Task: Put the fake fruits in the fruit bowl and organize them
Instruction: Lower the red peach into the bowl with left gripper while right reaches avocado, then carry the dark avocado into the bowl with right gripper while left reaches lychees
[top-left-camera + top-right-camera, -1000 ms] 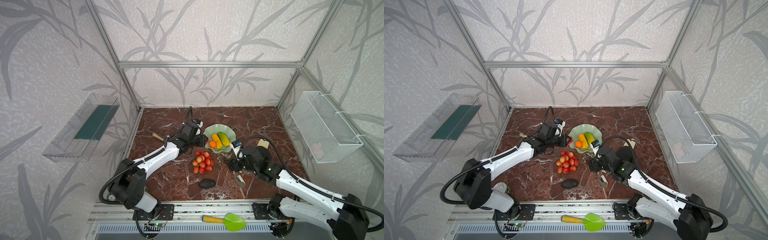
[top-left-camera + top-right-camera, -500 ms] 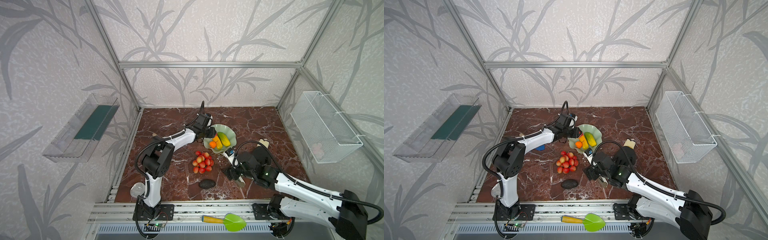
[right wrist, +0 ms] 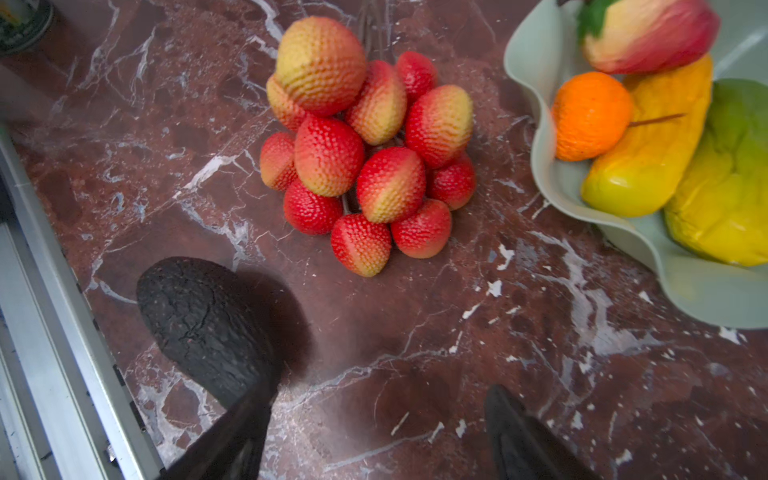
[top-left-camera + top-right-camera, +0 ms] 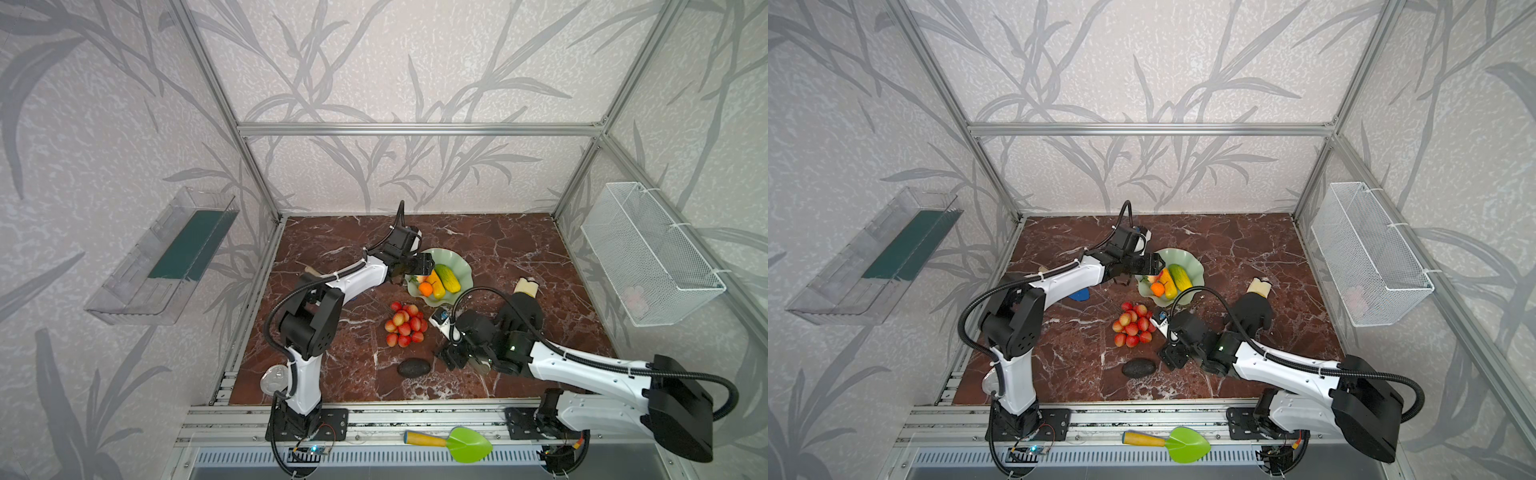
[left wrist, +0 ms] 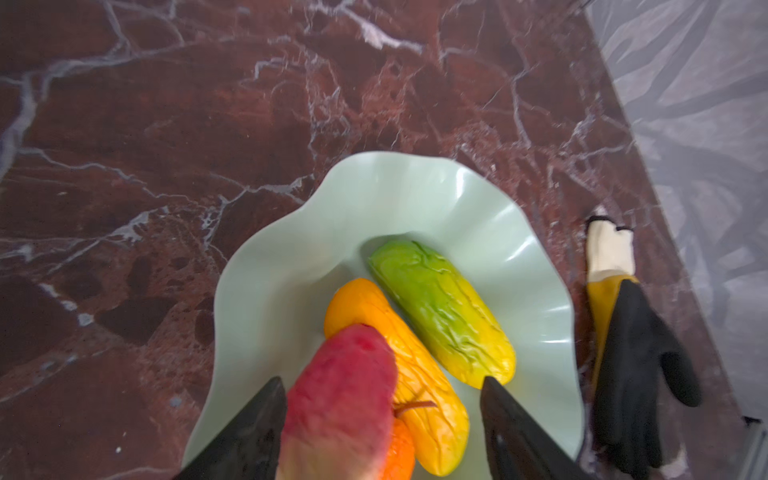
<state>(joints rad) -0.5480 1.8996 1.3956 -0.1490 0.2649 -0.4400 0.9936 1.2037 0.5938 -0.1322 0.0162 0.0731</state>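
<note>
Marble tabletop (image 4: 498, 249) carries the bowl (image 5: 415, 187) mid-table. Over it the left gripper (image 5: 382, 382), jaws apart, straddles the peach (image 5: 345, 386) lying on the bowl's fruit, apparently leaving it there. The right gripper (image 3: 378, 399), jaws apart, hovers beside the near avocado (image 3: 199, 320), probably the next pick.

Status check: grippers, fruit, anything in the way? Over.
Left gripper open over fruit bowl, peach resting on the orange-yellow fruit inside. Right gripper open, empty, beside avocado. Berry cluster on table between avocado and bowl.
</note>
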